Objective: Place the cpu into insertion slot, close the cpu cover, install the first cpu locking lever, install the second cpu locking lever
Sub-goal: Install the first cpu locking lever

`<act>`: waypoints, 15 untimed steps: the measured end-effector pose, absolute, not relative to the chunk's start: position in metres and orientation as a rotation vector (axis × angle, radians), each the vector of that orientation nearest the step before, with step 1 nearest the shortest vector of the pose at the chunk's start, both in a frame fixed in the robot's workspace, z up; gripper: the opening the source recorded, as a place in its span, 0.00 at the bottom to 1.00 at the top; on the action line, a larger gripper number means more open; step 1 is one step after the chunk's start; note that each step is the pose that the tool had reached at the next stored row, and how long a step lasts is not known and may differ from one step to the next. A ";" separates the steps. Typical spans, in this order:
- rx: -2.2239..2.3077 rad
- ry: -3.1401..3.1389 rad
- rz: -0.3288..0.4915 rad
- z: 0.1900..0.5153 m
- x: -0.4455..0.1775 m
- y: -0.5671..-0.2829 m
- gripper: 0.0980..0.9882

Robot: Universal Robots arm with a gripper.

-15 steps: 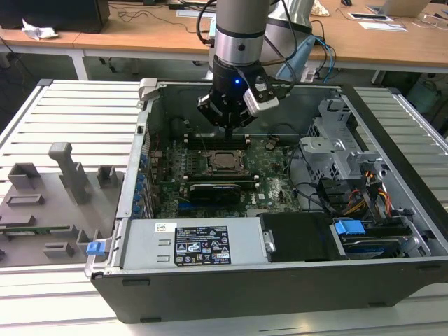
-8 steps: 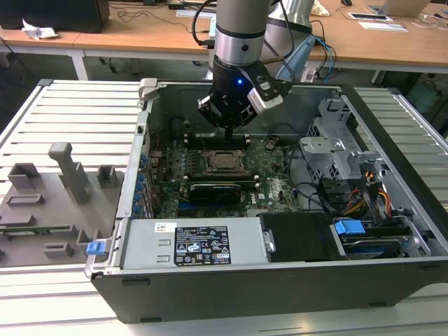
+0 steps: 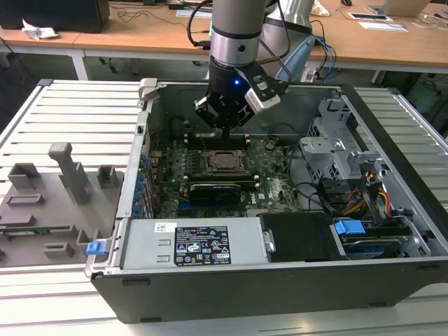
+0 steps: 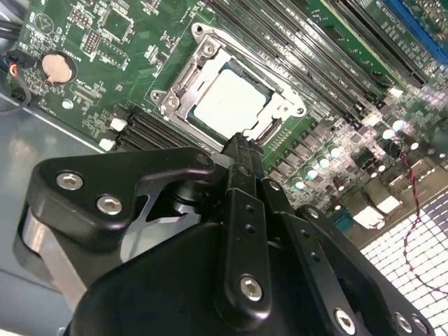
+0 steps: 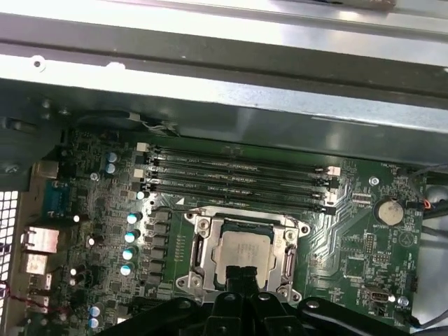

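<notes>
**CPU seated in socket; gripper closed above it**

**Position.** The cpu (image 4: pixel 227 105) lies flat in the insertion slot (image 5: pixel 187 281) on the motherboard, inside the open computer case (image 3: pixel 392 150), which rests on a slatted metal worktop (image 3: pixel 77 115). The cpu cover (image 4: pixel 183 89) is folded down around the chip, so that the pale metal top shows through its square cut-out. Whether the locking levers are latched cannot be told. The memory slots (image 5: pixel 238 178) run just beside the socket.

**Gripper.** The gripper (image 4: pixel 241 140) hangs just above the socket's edge. Its fingers are pressed together and hold nothing.

**Handling (judgement).**
- The chip is probably light, rigid and smooth-topped, with a delicate underside. Take hold at two opposite edges only.
- The cover looks like thin, stiff sheet metal. Apply any load to the frame, not to the chip.

**Markings.** A black-and-white label (image 3: pixel 201 245) sits on the power supply housing, and a smaller white sticker beside it. Their print cannot be made out.
</notes>
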State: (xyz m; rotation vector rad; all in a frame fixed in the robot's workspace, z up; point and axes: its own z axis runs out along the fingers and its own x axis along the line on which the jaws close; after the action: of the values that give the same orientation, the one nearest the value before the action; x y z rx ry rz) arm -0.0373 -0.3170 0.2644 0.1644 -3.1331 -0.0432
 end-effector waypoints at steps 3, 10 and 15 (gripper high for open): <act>0.111 -3.136 -0.043 0.264 -0.038 -0.317 0.01; 0.093 -3.139 -0.047 0.263 -0.056 -0.317 0.01; 0.074 -3.163 -0.055 0.263 -0.096 -0.315 0.01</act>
State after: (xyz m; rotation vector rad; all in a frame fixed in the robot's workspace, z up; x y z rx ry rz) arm -0.0961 -0.3154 0.2628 0.0744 -3.1634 -0.0547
